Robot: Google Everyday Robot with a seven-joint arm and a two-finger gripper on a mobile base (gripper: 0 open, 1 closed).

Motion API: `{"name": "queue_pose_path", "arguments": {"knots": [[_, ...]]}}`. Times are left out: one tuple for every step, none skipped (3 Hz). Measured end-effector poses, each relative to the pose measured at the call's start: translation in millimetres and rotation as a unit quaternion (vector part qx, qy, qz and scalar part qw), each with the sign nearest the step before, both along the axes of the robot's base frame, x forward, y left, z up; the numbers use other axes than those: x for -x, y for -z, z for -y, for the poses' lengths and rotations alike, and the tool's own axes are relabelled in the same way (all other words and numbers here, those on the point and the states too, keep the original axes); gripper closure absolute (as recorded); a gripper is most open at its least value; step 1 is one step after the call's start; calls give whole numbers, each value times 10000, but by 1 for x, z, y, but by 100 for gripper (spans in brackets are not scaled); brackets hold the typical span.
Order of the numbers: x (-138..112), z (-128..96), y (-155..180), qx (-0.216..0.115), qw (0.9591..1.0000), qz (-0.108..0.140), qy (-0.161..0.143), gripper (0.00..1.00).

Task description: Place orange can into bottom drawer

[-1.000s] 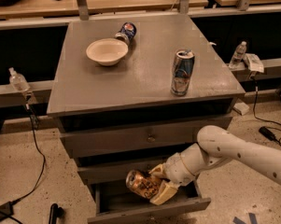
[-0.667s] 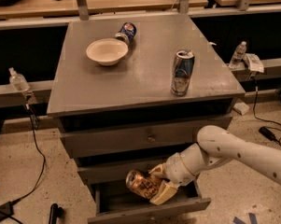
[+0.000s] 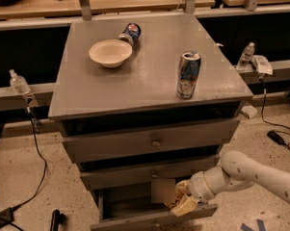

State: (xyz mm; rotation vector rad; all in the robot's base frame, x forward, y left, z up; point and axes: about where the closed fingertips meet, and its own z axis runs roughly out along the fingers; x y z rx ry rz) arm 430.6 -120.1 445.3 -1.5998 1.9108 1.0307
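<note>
The bottom drawer is pulled open at the foot of the grey cabinet. My gripper reaches in from the right on a white arm, low over the drawer's right half. It is shut on the orange can. The can looks dull brownish in the drawer's shadow and sits just left of the fingers, inside the drawer opening. I cannot tell whether the can touches the drawer floor.
On the cabinet top stand a tall blue-and-silver can and a cream bowl, with a dark blue cola can lying behind the bowl. The two wider drawers above are shut. Cables and bottles flank the cabinet.
The gripper and the can have moved right and down, from above the drawer's middle into the drawer opening. The can stays in the gripper.
</note>
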Motion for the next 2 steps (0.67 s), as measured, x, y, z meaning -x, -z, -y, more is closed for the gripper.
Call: {"name": "queue_pose_path", "arguments": {"knots": [[-9, 27, 47, -14, 9993, -169, 325, 100], [-17, 42, 88, 73, 9984, -295, 469, 100]]}}
